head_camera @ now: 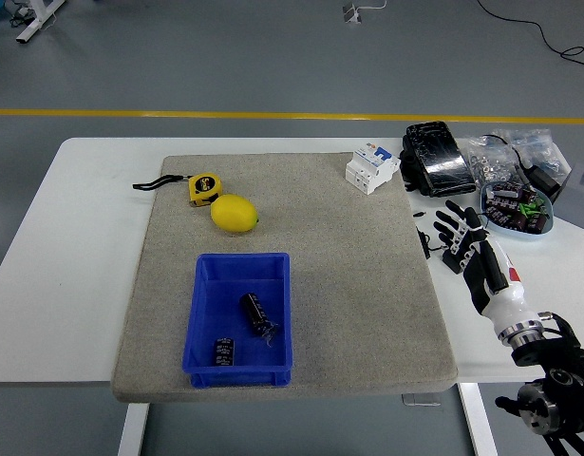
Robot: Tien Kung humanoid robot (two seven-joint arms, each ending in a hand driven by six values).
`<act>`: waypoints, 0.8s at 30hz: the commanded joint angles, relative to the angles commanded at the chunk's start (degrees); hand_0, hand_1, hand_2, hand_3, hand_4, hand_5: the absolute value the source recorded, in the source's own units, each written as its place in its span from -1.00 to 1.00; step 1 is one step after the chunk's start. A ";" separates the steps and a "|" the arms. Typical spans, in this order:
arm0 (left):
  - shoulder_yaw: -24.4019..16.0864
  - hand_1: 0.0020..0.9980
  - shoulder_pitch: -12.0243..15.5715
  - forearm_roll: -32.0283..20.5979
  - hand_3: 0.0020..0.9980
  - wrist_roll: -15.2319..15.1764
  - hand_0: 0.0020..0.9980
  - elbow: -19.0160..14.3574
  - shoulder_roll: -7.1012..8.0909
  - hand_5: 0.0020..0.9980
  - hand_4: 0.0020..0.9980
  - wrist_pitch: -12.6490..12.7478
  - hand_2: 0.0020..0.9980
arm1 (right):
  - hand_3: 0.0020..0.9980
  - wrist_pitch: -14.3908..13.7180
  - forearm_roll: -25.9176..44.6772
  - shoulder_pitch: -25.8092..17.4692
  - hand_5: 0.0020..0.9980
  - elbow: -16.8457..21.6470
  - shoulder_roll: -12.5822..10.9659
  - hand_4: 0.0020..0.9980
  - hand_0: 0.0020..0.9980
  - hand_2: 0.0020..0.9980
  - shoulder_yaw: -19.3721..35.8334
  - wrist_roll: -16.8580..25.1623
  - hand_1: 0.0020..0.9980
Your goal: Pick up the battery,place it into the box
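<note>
Batteries (254, 313): two dark cylinders lying inside blue box (201, 294), so placing looks done | right robot hand (465, 240): well right of box, over bare counter (83, 218), fingers spread, empty; likely clear of drop | left arm: unseen

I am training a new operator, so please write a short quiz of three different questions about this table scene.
1. True or false: the blue box holds two dark cylinders.
2. Which thing lies nearest the lemon? A) tape measure B) white breaker C) bowl
3. Fill in: the right robot hand is over the table's ____ side, fingers spread, holding nothing.

Key: 1 true; 2 A; 3 right.
</note>
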 joint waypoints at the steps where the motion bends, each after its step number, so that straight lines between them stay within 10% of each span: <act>1: -0.12 0.39 0.03 0.15 0.43 0.06 0.42 0.03 -0.02 0.33 0.53 -0.03 0.52 | 0.83 -0.11 0.07 -0.04 1.00 -0.04 0.04 1.00 0.97 0.78 0.21 0.02 0.79; 24: 0.13 0.37 -0.45 -1.08 0.42 0.06 0.42 0.33 0.45 0.34 0.54 0.00 0.50 | 0.83 -0.49 -0.21 -0.79 1.00 -0.40 0.25 1.00 0.95 0.77 2.56 0.14 0.78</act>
